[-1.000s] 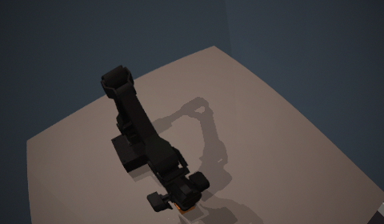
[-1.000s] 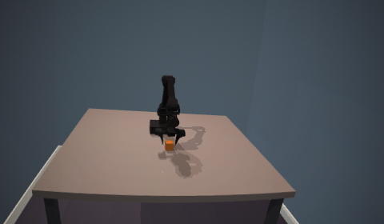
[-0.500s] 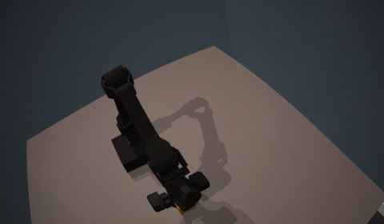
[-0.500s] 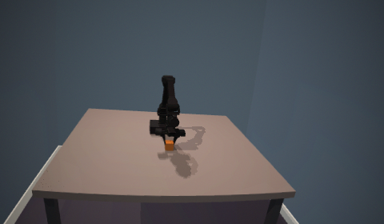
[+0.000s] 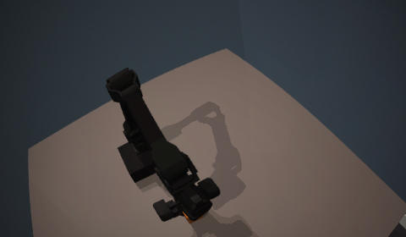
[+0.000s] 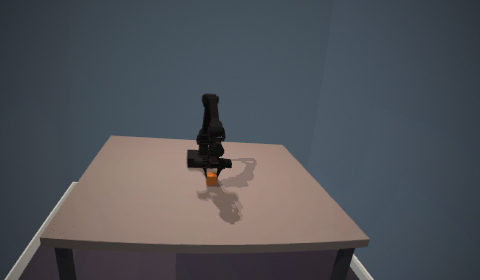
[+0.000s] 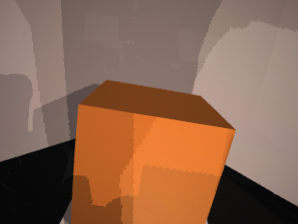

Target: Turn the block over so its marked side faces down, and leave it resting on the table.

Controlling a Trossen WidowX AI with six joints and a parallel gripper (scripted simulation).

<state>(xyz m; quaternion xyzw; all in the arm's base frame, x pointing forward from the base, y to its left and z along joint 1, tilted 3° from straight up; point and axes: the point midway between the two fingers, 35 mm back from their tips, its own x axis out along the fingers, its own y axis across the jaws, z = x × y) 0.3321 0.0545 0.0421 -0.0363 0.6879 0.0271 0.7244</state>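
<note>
An orange block (image 5: 192, 217) (image 6: 211, 180) (image 7: 172, 150) is at the table (image 5: 289, 148) (image 6: 142, 215), with its underside hidden. In the wrist view one broad bright orange face and one darker orange face show; I see no clear mark on either. My gripper (image 6: 212, 175) (image 7: 145, 158) is shut on the block, with one black finger against each side. In the top view the gripper body covers most of the block and hides the fingertips. The side facing down cannot be seen.
The arm's dark base (image 5: 134, 162) (image 6: 194, 158) stands on the table behind the gripper. Shadows of the arm fall across the table beside and in front of the block. The table's front edge (image 6: 207, 245) shows in the exterior view.
</note>
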